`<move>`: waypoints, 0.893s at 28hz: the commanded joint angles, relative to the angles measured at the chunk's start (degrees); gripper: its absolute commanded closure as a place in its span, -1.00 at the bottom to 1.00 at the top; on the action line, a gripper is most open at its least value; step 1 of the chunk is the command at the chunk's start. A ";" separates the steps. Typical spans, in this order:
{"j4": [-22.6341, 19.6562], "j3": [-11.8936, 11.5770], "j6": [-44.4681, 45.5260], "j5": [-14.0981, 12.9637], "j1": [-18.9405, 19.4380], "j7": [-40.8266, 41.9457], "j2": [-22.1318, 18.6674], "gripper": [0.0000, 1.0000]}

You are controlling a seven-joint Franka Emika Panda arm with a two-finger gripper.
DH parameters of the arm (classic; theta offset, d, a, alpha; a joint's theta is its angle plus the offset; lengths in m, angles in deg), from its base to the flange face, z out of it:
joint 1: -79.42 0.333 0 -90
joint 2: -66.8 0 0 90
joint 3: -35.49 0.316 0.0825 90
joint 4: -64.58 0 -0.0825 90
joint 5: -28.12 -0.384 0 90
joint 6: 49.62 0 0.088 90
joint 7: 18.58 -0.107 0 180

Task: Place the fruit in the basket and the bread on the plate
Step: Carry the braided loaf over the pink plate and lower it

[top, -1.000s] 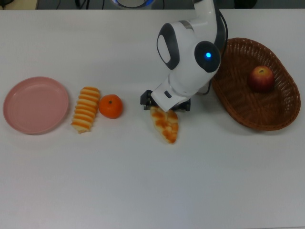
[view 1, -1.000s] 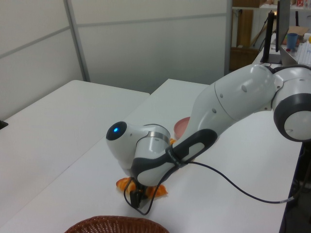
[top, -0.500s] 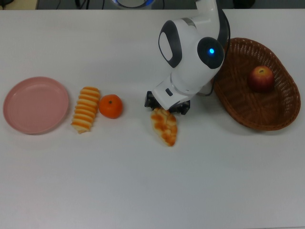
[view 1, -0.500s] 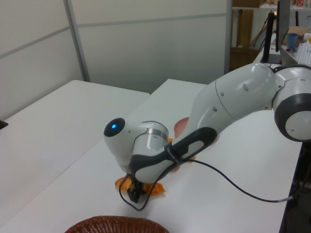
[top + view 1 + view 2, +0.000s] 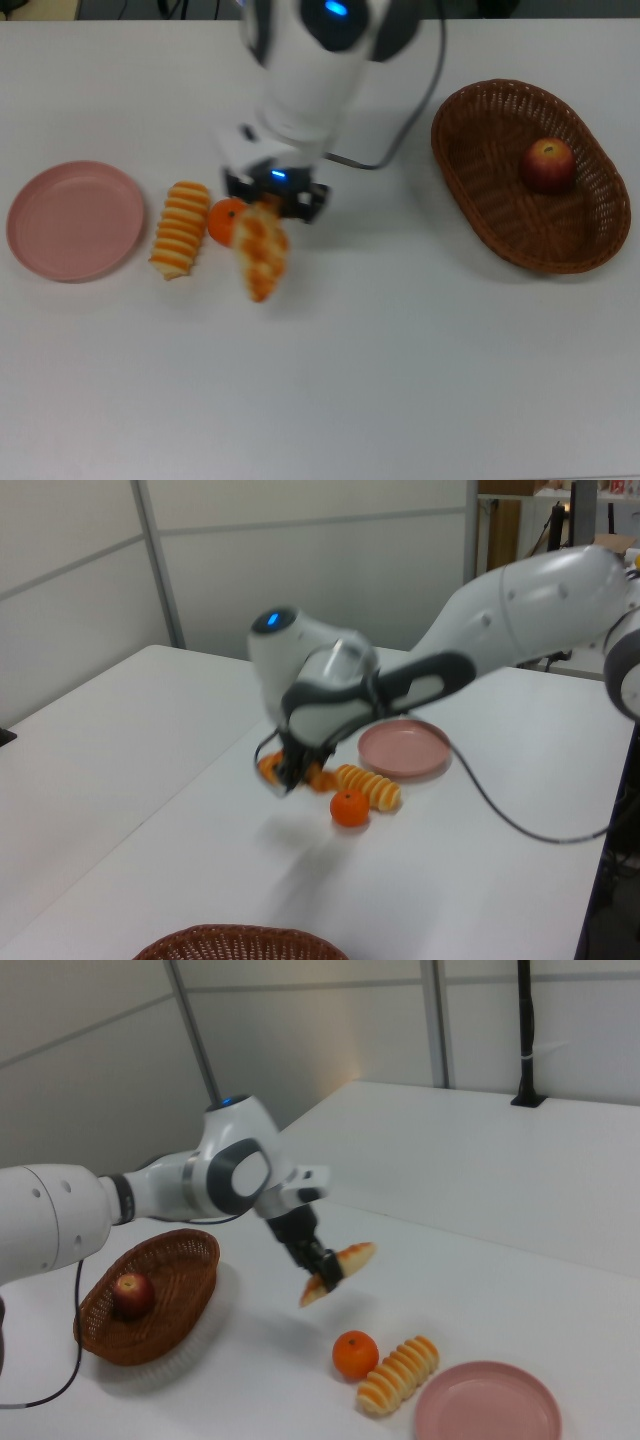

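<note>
You're now carrying the braided loaf [image 5: 338, 1263], clenched in the tool [image 5: 326, 1272], off the desk [image 5: 400, 350], nearing the plate [image 5: 72, 220].

No writing, label, brand, number or sign can be read anywhere in these views (the arm's white shell shows only a small blue light, with no lettering on it).
</note>
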 commanded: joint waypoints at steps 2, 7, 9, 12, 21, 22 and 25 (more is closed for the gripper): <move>0.63 0.05 1.51 -1.54 -8.82 6.87 -1.75 1.00; 0.98 0.05 0.19 -1.36 -17.16 10.48 0.62 1.00; 0.80 0.05 -0.51 -1.28 -20.77 13.20 1.15 1.00; 0.63 0.05 -1.39 -0.93 -22.53 15.22 3.08 1.00; -0.16 -0.04 -3.94 0.74 -25.18 17.69 6.78 -1.00; -0.34 -0.04 -3.94 1.01 -25.18 17.78 6.69 -1.00; -0.34 -0.04 -3.77 2.50 -25.09 18.83 6.25 -1.00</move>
